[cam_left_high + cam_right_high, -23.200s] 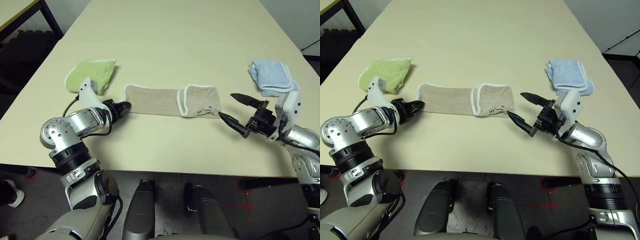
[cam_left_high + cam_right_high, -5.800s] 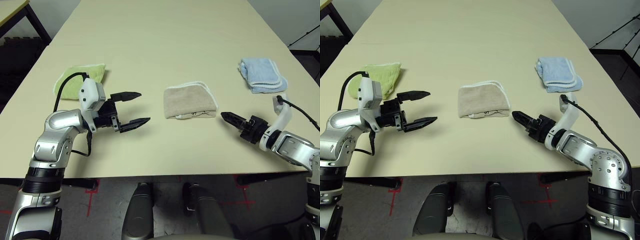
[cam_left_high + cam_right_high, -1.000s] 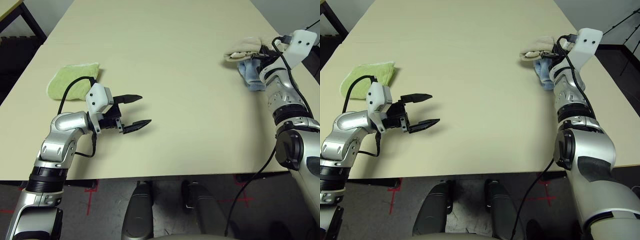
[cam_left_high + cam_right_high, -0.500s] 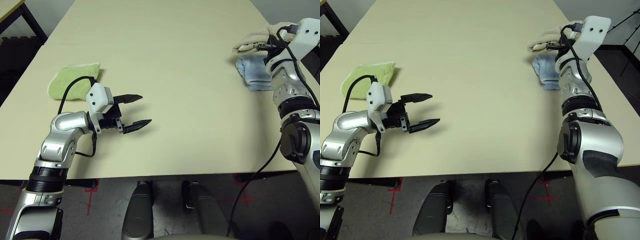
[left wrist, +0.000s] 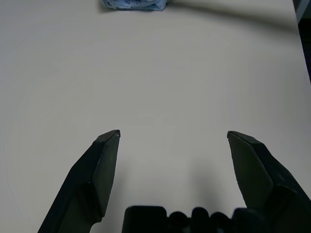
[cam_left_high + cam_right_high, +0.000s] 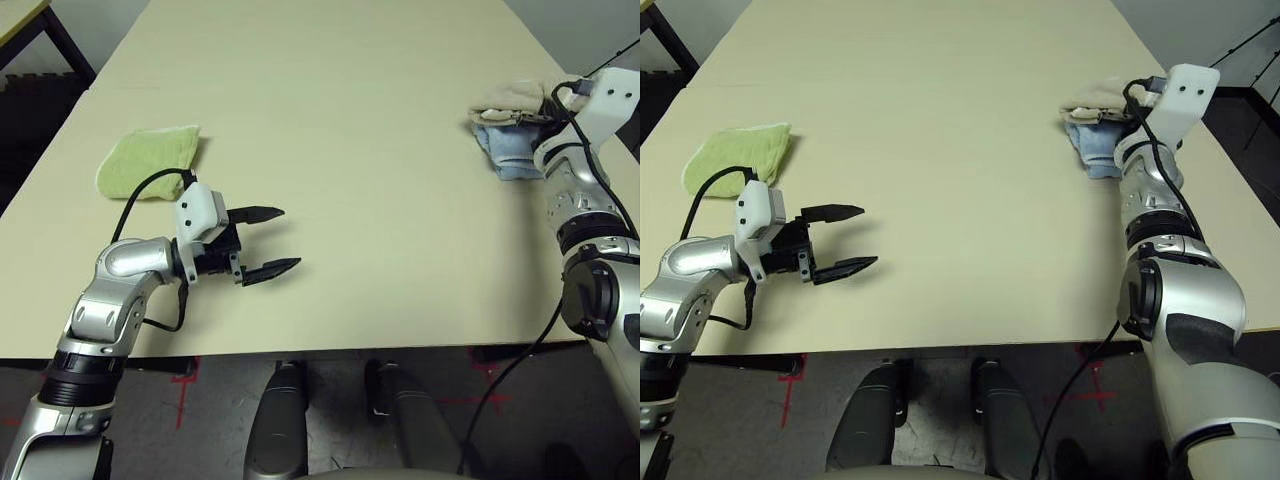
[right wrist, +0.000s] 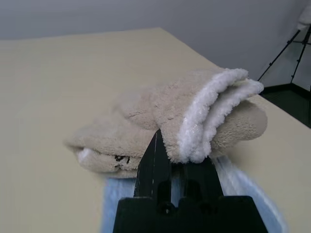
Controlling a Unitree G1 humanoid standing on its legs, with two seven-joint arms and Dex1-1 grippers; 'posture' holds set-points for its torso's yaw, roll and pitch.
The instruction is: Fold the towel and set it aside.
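The beige towel (image 6: 505, 97), folded into a thick bundle with white trim, sits on top of a folded light blue towel (image 6: 510, 155) at the table's far right. My right gripper (image 7: 163, 141) is shut on the towel's white-trimmed edge (image 7: 204, 121), its fingers pinched under the fold. A small dark logo (image 7: 120, 158) shows on the towel's lower layer. My left gripper (image 6: 290, 238) hovers open over bare table near the front left, with nothing between its fingers (image 5: 104, 160).
A folded light green towel (image 6: 148, 160) lies at the left side of the table (image 6: 340, 120). The light blue towel (image 5: 133, 5) is close to the right edge, beyond which dark floor and a tripod leg (image 7: 284, 46) show.
My right gripper carried the towel to the right, up and then down onto the light blue towel. The left gripper drifted slightly toward the table's front edge, still open.
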